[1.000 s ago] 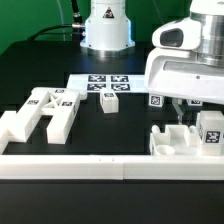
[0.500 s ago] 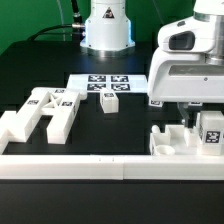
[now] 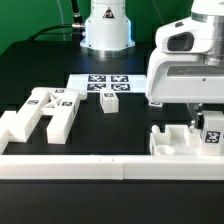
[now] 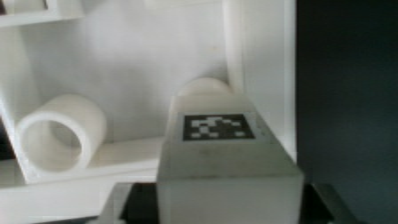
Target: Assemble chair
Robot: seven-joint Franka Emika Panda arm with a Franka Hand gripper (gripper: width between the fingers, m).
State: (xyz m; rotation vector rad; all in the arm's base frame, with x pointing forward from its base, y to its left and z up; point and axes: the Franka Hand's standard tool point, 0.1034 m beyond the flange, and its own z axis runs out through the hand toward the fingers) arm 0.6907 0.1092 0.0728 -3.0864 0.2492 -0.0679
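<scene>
My gripper (image 3: 205,118) hangs low at the exterior view's right, over the boxy white seat part (image 3: 170,140) that rests against the border wall. In the wrist view the gripper (image 4: 217,200) has one dark finger on each side of an upright white chair part with a square tag (image 4: 217,150), and that part fills the gap between the jaws. The same tagged part (image 3: 212,135) shows under the hand in the exterior view. One H-shaped frame lies at the left. A small tagged peg (image 3: 110,102) stands mid-table.
The marker board (image 3: 105,82) lies at the back centre. The long white border wall (image 3: 90,166) runs along the front. The robot base (image 3: 107,25) stands behind. A rounded white collar (image 4: 63,130) of the seat shows beside the held part.
The hand still sits over the tagged upright part. The frame and the peg have not moved.
</scene>
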